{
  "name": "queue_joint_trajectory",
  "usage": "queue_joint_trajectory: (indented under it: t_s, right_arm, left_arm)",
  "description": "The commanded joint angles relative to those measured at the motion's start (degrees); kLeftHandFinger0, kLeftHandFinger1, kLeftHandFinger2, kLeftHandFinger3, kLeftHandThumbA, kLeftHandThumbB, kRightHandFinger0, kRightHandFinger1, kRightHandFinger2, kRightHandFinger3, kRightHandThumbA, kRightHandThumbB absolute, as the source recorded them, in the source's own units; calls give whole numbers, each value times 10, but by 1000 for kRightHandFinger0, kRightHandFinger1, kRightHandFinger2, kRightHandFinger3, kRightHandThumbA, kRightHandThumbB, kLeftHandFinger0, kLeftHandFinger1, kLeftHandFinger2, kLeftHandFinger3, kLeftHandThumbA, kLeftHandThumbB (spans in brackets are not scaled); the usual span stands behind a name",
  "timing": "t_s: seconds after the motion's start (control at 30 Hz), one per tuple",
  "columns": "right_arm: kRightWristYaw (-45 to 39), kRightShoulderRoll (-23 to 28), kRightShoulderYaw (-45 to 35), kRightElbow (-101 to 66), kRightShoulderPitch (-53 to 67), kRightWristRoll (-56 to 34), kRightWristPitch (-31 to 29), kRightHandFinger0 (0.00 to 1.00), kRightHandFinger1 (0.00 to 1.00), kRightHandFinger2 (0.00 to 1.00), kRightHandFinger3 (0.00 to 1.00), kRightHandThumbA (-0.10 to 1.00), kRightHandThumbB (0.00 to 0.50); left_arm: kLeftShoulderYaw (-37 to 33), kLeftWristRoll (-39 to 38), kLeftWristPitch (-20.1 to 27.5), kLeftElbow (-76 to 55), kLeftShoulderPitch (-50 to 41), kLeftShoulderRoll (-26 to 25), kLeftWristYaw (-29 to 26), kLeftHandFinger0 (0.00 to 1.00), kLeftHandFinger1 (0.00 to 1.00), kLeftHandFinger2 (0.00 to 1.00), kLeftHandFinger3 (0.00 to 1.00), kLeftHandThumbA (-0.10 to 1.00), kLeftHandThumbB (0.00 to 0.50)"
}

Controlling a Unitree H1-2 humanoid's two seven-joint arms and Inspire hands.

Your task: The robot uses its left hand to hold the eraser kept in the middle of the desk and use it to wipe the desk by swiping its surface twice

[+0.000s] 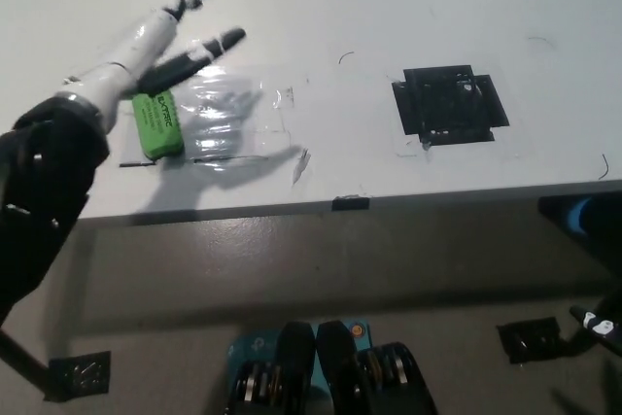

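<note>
At the upper left of the frame, the white left hand reaches over the desk with its fingers spread apart and holding nothing. Just below it, partly covered by the hand, the green eraser lies flat on the desk at the left end of a clear taped patch. Further right, in the upper right of centre, a black tape square is stuck to the desk. The right hand is out of view except for its thumb tip at the right edge.

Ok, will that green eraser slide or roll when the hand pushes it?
The eraser lies flat and blocky, so it should slide, not roll. It looks small, probably light. The glossy tape beside it may let it slip. Left hand hovers open above.
</note>
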State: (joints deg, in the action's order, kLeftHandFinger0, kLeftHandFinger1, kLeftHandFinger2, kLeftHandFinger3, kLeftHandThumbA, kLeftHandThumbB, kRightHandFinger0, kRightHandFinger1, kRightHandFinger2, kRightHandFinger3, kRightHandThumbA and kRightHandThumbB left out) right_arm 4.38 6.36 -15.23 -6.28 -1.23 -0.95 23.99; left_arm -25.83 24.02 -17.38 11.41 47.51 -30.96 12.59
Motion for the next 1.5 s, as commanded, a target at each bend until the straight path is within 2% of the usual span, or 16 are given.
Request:
queue_joint_trajectory:
  t_s: [0.0, 0.07, 0.17, 0.23, 0.27, 0.47, 0.57, 0.6, 0.8, 1.1, 1.23, 1.3, 1.37, 1.4, 1.43, 1.47]
  right_arm:
    - [8, 5, -4, -29, 2, 0, 5, 1000, 1000, 1000, 1000, 1000, 119]
    - [9, 4, -5, -27, 1, 0, 4, 1000, 1000, 1000, 1000, 1000, 120]
    - [8, 7, -5, -29, 2, 2, 0, 1000, 1000, 1000, 1000, 1000, 131]
    - [7, 8, -5, -29, 3, 1, 1, 1000, 1000, 1000, 1000, 1000, 168]
    - [7, 7, -5, -30, 3, 1, 1, 1000, 1000, 1000, 1000, 1000, 169]
    - [8, 2, -7, -34, 13, -1, 2, 1000, 1000, 1000, 1000, 1000, 102]
    - [10, 1, -8, -33, 18, -2, -5, 1000, 1000, 1000, 1000, 1000, 92]
    - [10, 1, -9, -34, 19, -2, -5, 1000, 1000, 1000, 1000, 1000, 99]
    - [13, 2, -13, -37, 25, -2, -3, 1000, 1000, 1000, 1000, 1000, 75]
    - [12, 0, -19, -44, 30, -5, -1, 1000, 1000, 1000, 1000, 1000, 82]
    - [14, 0, -21, -45, 25, -3, 3, 1000, 1000, 1000, 1000, 1000, 111]
    - [11, 2, -22, -45, 25, -5, 2, 1000, 1000, 1000, 1000, 1000, 108]
    - [12, 2, -21, -49, 25, -3, 4, 1000, 1000, 1000, 1000, 1000, 114]
    - [10, 3, -21, -44, 24, -6, 1, 1000, 1000, 1000, 1000, 1000, 134]
    - [10, 3, -21, -44, 23, -7, 0, 1000, 1000, 1000, 1000, 1000, 135]
    - [10, 2, -21, -45, 23, -6, -1, 1000, 1000, 1000, 1000, 1000, 163]
  left_arm:
    - [-155, 306, 120, 90, 141, -80, -30, 1000, 1000, 1000, 1000, 1000, 359]
    - [-182, 340, 116, 105, 152, -84, -40, 1000, 1000, 1000, 1000, 1000, 400]
    - [-201, 355, 99, 123, 159, -88, -45, 1000, 1000, 1000, 1000, 1000, 402]
    - [-194, 343, 76, 118, 148, -89, -44, 1000, 1000, 1000, 1000, 1000, 419]
    - [-192, 336, 68, 117, 145, -89, -37, 1000, 1000, 1000, 1000, 1000, 423]
    - [-180, 364, -15, 47, 79, -99, -7, 1000, 1000, 1000, 1000, 1000, 432]
    - [-188, 397, -30, 40, 76, -104, 11, 1000, 1000, 1000, 1000, 1000, 426]
    - [-191, 406, -34, 43, 79, -106, 20, 1000, 1000, 1000, 1000, 1000, 444]
    - [-172, 406, -17, 68, 83, -109, -17, 1000, 1000, 1000, 1000, 1000, 449]
    - [-108, 391, -29, 7, 19, -73, 11, 1000, 1000, 1000, 1000, 1000, 484]
    - [-75, 375, -34, -10, -10, -38, 11, 1000, 1000, 1000, 1000, 1000, 430]
    - [-62, 370, -34, -12, -26, -19, 14, 1000, 1000, 1000, 1000, 1000, 456]
    - [-44, 357, -26, -7, -37, -4, 2, 1000, 1000, 1000, 1000, 1000, 436]
    - [-19, 317, -20, -11, -58, 19, -9, 1000, 1000, 1000, 1000, 1000, 417]
    - [-12, 315, -16, -9, -60, 24, -11, 1000, 1000, 1000, 1000, 1000, 417]
    - [-4, 311, -10, -10, -71, 36, -18, 1000, 1000, 1000, 1000, 1000, 396]
